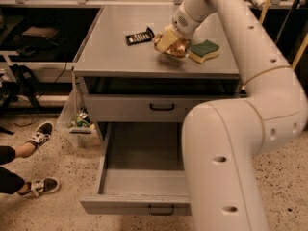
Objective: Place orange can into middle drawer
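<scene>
The orange can (pixel 178 47) is coppery and dented, and sits tilted at the middle of the grey cabinet top (pixel 120 57). My gripper (pixel 167 39) reaches down from the upper right and is shut on the can's left side, holding it at or just above the surface. The middle drawer (pixel 139 204) is pulled open far below, at the front of the cabinet. Its dark bar handle faces me, and the part of its inside that shows is bare. My own arm hides the drawer's right part.
A green-and-yellow sponge (pixel 204 50) lies just right of the can. A black flat packet (pixel 139 36) lies to its left. The upper drawer front (pixel 125 109) is closed. A person's shoes (pixel 39 134) and a clear bag (pixel 78 121) are on the floor at left.
</scene>
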